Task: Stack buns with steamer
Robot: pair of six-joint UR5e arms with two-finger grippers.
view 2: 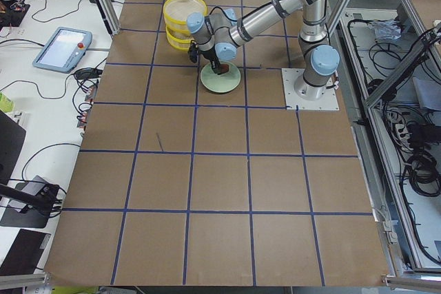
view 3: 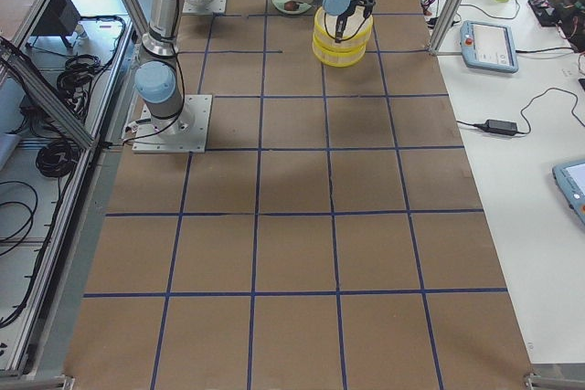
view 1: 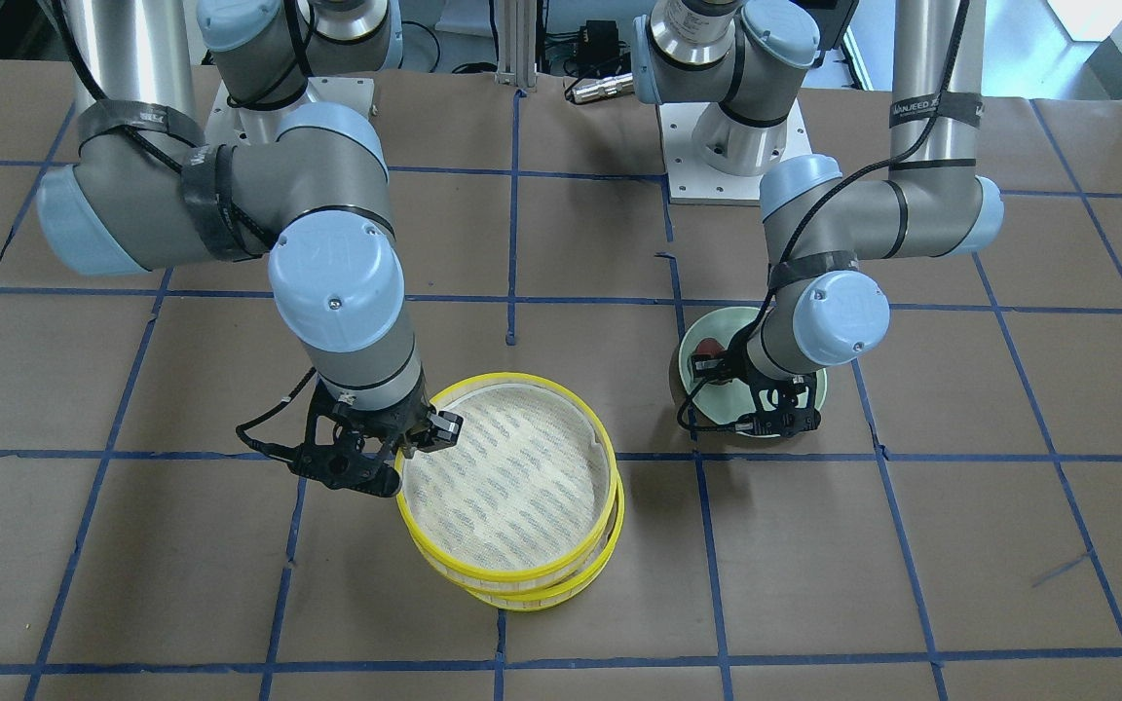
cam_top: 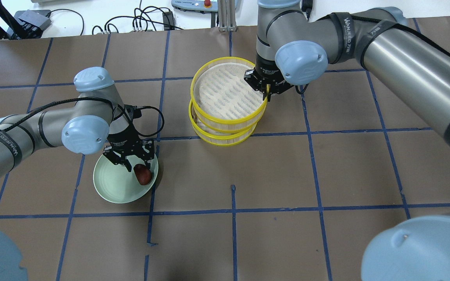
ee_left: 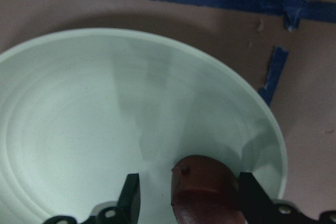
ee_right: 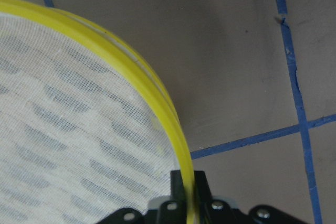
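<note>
You had the reddish-brown bun (cam_top: 143,174), rounded and smooth, lying just inside the rim of the pale green plate (cam_top: 111,183) toward the table's left end, while the steamer (cam_top: 225,139), yellow-rimmed and mesh-floored, stood stacked nearer the far edge, its top tray (view 1: 507,477) shifted off-centre.

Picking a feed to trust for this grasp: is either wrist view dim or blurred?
Left wrist view: dim, greenish, the reddish-brown bun dark and soft-edged on the plate. Right wrist view: brighter, the yellow steamer rim sharp. Overhead view: evenly lit.
</note>
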